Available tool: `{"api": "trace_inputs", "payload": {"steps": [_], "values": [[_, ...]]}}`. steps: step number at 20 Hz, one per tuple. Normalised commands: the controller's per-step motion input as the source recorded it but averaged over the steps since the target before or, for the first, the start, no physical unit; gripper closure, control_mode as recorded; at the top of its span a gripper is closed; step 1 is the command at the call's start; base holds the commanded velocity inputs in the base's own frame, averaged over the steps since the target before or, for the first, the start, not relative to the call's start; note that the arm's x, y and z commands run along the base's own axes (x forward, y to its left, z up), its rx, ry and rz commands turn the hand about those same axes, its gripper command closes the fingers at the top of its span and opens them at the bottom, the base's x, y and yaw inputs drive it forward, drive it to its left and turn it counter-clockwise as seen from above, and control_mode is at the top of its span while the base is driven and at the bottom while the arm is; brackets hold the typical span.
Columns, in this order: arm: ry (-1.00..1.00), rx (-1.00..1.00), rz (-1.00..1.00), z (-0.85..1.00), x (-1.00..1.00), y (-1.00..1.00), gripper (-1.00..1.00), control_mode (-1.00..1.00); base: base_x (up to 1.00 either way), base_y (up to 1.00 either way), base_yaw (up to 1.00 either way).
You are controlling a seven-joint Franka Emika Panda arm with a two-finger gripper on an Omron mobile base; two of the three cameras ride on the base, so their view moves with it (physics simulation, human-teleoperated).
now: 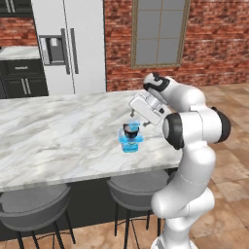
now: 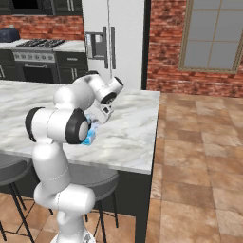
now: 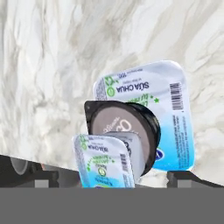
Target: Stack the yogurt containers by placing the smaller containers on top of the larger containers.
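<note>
On the marble counter (image 1: 58,131) the yogurt containers stand in one pile. The larger light-blue squarish tub (image 3: 175,109) is at the bottom, the dark round cup (image 3: 118,122) rests on it, and the tiny light-blue tub (image 3: 105,162) sits on top, off-centre. The pile is also in the left base view (image 1: 130,140), and in the right one a sliver of blue tub (image 2: 90,136) peeks out behind my elbow. My gripper (image 3: 116,181) hangs just above the pile (image 1: 134,120), open; its fingertips (image 3: 43,180) stand wide on either side of the tiny tub without touching it.
The pile stands near the counter's front right corner, close to the edge (image 1: 146,168). Two grey stools (image 1: 138,187) (image 1: 31,209) stand under the counter's front. A fridge (image 1: 68,44) and a brick wall with a window (image 1: 158,31) lie beyond.
</note>
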Motion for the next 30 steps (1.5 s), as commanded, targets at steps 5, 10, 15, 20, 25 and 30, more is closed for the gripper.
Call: {"api": "trace_inputs", "payload": {"steps": [5,10,15,20,25,30], "values": [[0.00,-0.01,0.00,0.29,-0.22,-0.03,-1.00,-1.00,0.00,0.00,0.00],[0.00,-0.09,0.00,0.28,-0.32,0.00,-1.00,-1.00,0.00,0.00,0.00],[-0.01,-0.17,0.00,0.21,-0.43,-0.01,-1.00,-1.00,0.00,0.00,0.00],[0.00,-0.14,0.00,0.22,-0.47,-0.07,-1.00,-1.00,0.00,0.00,0.00],[0.00,0.00,0.00,0.29,-0.52,-0.07,-1.00,-1.00,0.00,0.00,0.00],[-0.03,0.00,0.00,0.24,-0.59,-0.12,-1.00,-1.00,0.00,0.00,0.00]]}}
